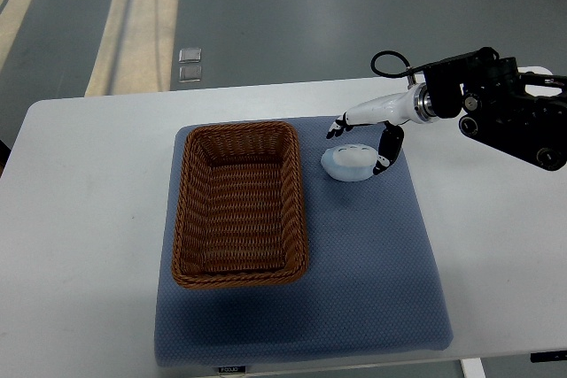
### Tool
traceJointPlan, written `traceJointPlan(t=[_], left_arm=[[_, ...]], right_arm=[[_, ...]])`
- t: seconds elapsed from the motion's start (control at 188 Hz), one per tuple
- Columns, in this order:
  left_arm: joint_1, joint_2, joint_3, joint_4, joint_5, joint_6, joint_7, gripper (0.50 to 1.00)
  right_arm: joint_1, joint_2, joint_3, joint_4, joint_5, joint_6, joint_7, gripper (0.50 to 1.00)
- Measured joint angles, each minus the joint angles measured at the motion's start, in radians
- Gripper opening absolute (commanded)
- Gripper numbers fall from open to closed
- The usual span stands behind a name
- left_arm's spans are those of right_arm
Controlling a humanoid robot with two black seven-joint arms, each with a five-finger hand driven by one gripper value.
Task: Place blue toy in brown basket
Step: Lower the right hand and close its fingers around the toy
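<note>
Scene: A white table (89,219) carries a blue mat (372,281), laid there, I judge, to keep things from sliding.

Blue toy: The blue toy (348,164), pale and rounded, lies on the mat just right of the basket, outside it and not yet lifted.

Brown basket: The brown basket (239,205), woven and rectangular, sits on the mat's left half with nothing in it. Its open top faces up, ready to take a drop from above.

My right hand: My right hand (365,135) reaches in from the right edge and sits over the toy's far side. My fingers are spread apart. One group points left above the toy; the thumb (387,152) hangs down by its right flank, seemingly touching. Nothing is clamped yet.

Why this pose: I read the spread as bracketing the toy for a grasp from both sides.

Left hand: Not visible.

Next, as I judge it: Close on the toy, lift clear of the rim, carry left.
</note>
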Motion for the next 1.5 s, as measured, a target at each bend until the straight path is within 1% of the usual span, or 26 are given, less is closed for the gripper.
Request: traceJointPlan(t=[0.123,0.245,0.331,0.571,0.752,0.827,0.832,0.843,0.869,0.928,0.955,0.96,0.976,0.992,0.997,1.003,1.029,1.093,1.109,1.136,1.152,1.179,1.227,1.237,1.264,1.499], left_arm=[[0.0,0.0,0.0,0.0,0.0,0.0,0.0,1.0],[0.0,0.0,0.0,0.0,0.0,0.0,0.0,1.0],[0.0,0.0,0.0,0.0,0.0,0.0,0.0,1.0],[0.0,0.0,0.0,0.0,0.0,0.0,0.0,1.0],[0.0,0.0,0.0,0.0,0.0,0.0,0.0,1.0],[0.0,0.0,0.0,0.0,0.0,0.0,0.0,1.0],[0.0,0.0,0.0,0.0,0.0,0.0,0.0,1.0],[0.0,0.0,0.0,0.0,0.0,0.0,0.0,1.0],[0.0,0.0,0.0,0.0,0.0,0.0,0.0,1.0],[0.0,0.0,0.0,0.0,0.0,0.0,0.0,1.0],[0.0,0.0,0.0,0.0,0.0,0.0,0.0,1.0],[0.0,0.0,0.0,0.0,0.0,0.0,0.0,1.0],[0.0,0.0,0.0,0.0,0.0,0.0,0.0,1.0],[0.0,0.0,0.0,0.0,0.0,0.0,0.0,1.0],[0.0,0.0,0.0,0.0,0.0,0.0,0.0,1.0],[0.0,0.0,0.0,0.0,0.0,0.0,0.0,1.0],[0.0,0.0,0.0,0.0,0.0,0.0,0.0,1.0],[0.0,0.0,0.0,0.0,0.0,0.0,0.0,1.0],[0.0,0.0,0.0,0.0,0.0,0.0,0.0,1.0],[0.0,0.0,0.0,0.0,0.0,0.0,0.0,1.0],[0.0,0.0,0.0,0.0,0.0,0.0,0.0,1.0],[0.0,0.0,0.0,0.0,0.0,0.0,0.0,1.0],[0.0,0.0,0.0,0.0,0.0,0.0,0.0,1.0],[0.0,0.0,0.0,0.0,0.0,0.0,0.0,1.0],[0.0,0.0,0.0,0.0,0.0,0.0,0.0,1.0],[0.0,0.0,0.0,0.0,0.0,0.0,0.0,1.0]], right_arm=[[-0.013,0.008,0.003,-0.005,0.009,0.0,-0.039,0.903],[-0.015,0.022,0.011,-0.006,0.027,0.0,-0.104,0.903],[-0.016,0.034,0.013,-0.006,0.051,0.0,-0.135,0.903],[-0.025,0.068,0.016,-0.013,0.117,0.001,-0.154,0.903],[-0.039,0.098,0.016,-0.063,0.161,-0.002,-0.157,0.893],[-0.044,0.108,0.011,-0.079,0.161,-0.005,-0.155,0.856],[-0.044,0.109,0.01,-0.08,0.161,-0.005,-0.155,0.844],[-0.045,0.109,0.01,-0.081,0.161,-0.006,-0.155,0.844],[-0.045,0.111,0.008,-0.083,0.16,-0.007,-0.154,0.809],[-0.046,0.112,0.005,-0.085,0.158,-0.007,-0.153,0.776],[-0.046,0.113,0.005,-0.085,0.157,-0.007,-0.153,0.742],[-0.046,0.113,0.005,-0.085,0.157,-0.007,-0.153,0.742],[-0.046,0.113,0.004,-0.085,0.157,-0.007,-0.152,0.713],[-0.045,0.113,0.004,-0.085,0.157,-0.006,-0.152,0.703],[-0.045,0.113,0.004,-0.085,0.157,-0.006,-0.152,0.691],[-0.045,0.113,0.004,-0.085,0.157,-0.006,-0.152,0.69],[-0.044,0.113,0.004,-0.086,0.157,-0.004,-0.151,0.658],[-0.041,0.113,0.003,-0.086,0.157,0.0,-0.151,0.629],[-0.04,0.113,0.003,-0.086,0.157,0.001,-0.151,0.611],[-0.038,0.113,0.003,-0.086,0.157,0.002,-0.15,0.599],[-0.037,0.113,0.003,-0.086,0.157,0.003,-0.15,0.58],[-0.035,0.113,0.003,-0.086,0.158,0.003,-0.15,0.568],[-0.032,0.113,0.003,-0.086,0.16,0.005,-0.15,0.525],[-0.031,0.113,0.004,-0.086,0.161,0.006,-0.15,0.525],[-0.031,0.113,0.004,-0.086,0.162,0.006,-0.15,0.503],[-0.026,0.107,0.014,-0.086,0.167,0.009,-0.148,0.5]])
